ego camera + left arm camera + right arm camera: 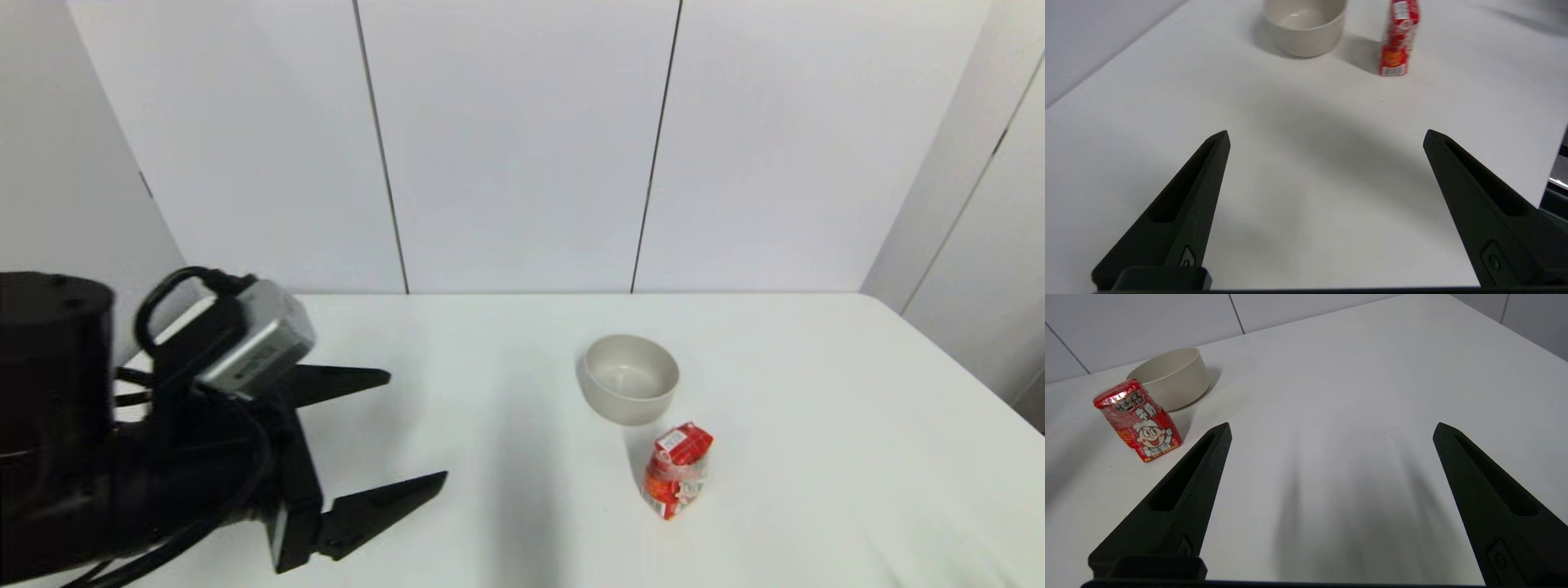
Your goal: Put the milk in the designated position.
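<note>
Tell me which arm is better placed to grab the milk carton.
Probably the right. The milk carton stands close beside the open right gripper in its wrist view, while the open left gripper hovers well across the table from it.

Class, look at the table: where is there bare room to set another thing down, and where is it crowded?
Bare patches: the wide stretch between the open left gripper and the bowl; the table right of the milk; and the strip behind the bowl toward the wall. The open right gripper hangs over bare surface. Crowded: only the narrow gap between bowl and milk.
</note>
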`<state>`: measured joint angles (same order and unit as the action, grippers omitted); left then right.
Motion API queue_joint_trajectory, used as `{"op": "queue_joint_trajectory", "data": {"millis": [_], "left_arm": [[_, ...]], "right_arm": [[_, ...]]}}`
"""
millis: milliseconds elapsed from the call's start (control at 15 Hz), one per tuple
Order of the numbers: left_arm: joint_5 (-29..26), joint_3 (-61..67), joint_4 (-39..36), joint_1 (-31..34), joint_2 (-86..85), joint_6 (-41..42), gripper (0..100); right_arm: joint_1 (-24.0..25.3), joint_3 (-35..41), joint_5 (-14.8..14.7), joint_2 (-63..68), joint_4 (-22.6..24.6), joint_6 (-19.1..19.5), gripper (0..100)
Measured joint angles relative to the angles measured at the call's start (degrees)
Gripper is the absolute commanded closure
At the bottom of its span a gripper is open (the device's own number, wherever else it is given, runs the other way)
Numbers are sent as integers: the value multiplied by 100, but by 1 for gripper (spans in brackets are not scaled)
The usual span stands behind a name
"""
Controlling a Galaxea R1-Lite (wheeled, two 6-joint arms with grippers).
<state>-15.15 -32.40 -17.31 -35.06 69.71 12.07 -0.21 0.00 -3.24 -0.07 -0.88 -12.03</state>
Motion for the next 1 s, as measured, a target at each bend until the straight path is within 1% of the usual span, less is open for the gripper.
{"op": "queue_joint_trajectory", "data": {"millis": [200,333,533,667,800,1000], "left_arm": [[96,757,-208,992,-973,-30,0],[112,1253,-374,1790,-1626,-59,0],[116,2011,-438,2790,-2651,-152,0],[123,2494,-377,3190,-3374,-284,0],[249,2836,-118,3368,-4052,-427,0],[951,3126,522,3462,-4907,-538,0]], "right_arm": [[-1,0,0,0,0,-1,0],[-1,0,0,0,0,2,0],[2,0,0,0,0,-1,0],[-1,0,0,0,0,2,0],[-1,0,2,0,0,0,0],[-1,0,2,0,2,0,0]]}}
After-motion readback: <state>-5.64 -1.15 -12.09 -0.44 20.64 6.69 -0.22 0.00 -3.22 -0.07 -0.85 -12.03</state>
